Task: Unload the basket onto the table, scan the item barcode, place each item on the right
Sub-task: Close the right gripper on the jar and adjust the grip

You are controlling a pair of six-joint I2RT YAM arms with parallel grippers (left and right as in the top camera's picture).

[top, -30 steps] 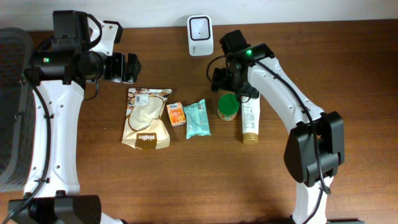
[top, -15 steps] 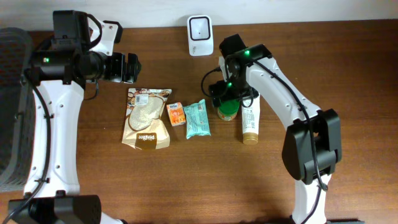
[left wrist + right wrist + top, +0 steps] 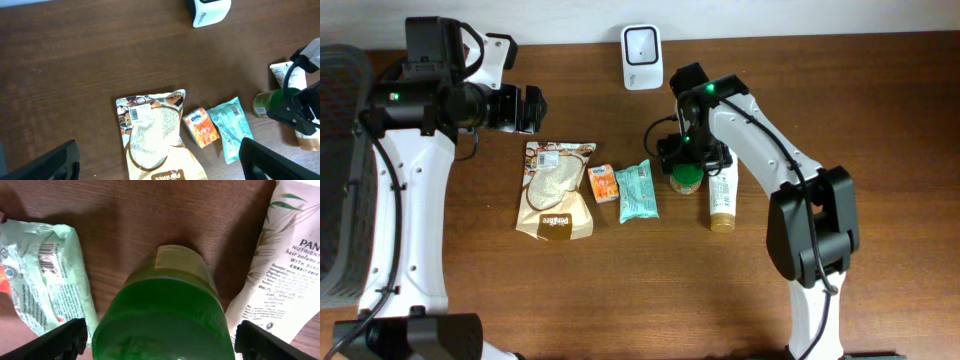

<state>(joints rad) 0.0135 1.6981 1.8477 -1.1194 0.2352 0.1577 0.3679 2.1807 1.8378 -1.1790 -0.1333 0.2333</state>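
Note:
A jar with a green lid (image 3: 686, 180) stands upright on the brown table between a teal packet and a white tube. My right gripper (image 3: 688, 162) is lowered over it. In the right wrist view the lid (image 3: 165, 310) fills the space between the two black fingers, with only thin gaps at each side, and the right gripper (image 3: 162, 342) is open. The white barcode scanner (image 3: 642, 44) stands at the table's far edge, also seen at the top of the left wrist view as a white scanner (image 3: 209, 11). My left gripper (image 3: 532, 110) hangs open and empty above the far left.
In a row left of the jar lie a rice bag (image 3: 558, 190), a small orange packet (image 3: 604, 183) and a teal tissue packet (image 3: 638, 190). A white tube (image 3: 723, 195) lies right beside the jar. A grey mesh chair (image 3: 340, 170) stands off the left edge.
My right gripper has moved down and forward from behind the jar to straddle it, its jaws narrowing slightly. The left arm has not moved.

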